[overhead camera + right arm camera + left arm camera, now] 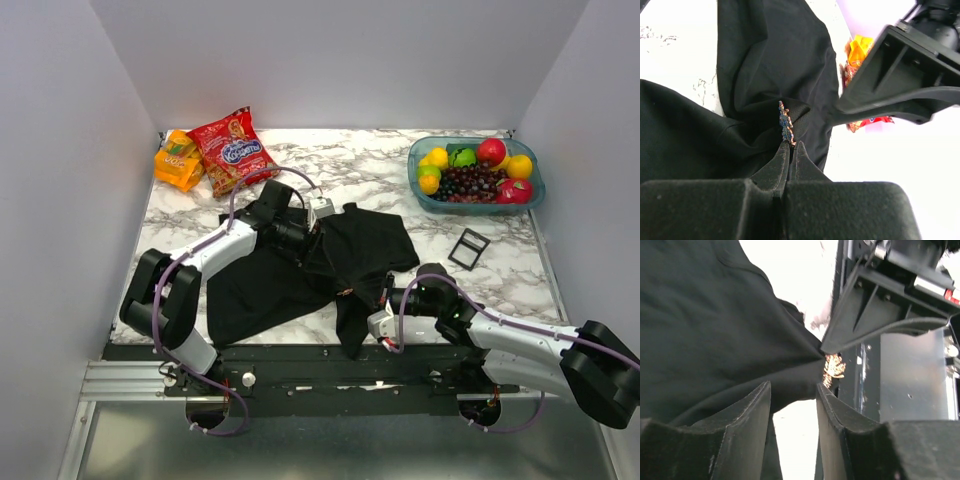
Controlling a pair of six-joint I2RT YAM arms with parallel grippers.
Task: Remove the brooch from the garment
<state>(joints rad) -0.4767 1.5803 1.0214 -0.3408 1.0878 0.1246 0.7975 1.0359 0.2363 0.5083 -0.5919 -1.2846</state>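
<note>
The garment is spread crumpled on the marble table, towards its near edge. The brooch is seen pinned on a raised fold of the cloth, and its lower end is pinched by the right gripper, whose fingers are pressed together. The left gripper is held agape just beside that fold, with nothing clasped

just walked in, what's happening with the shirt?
The right gripper is shut and appears to pinch the lower edge of the brooch, which sits on a bunched fold of the black T-shirt. The left gripper is open, with its fingers pointed at the cloth right beside the brooch. The brooch is not off the shirt yet.
</note>
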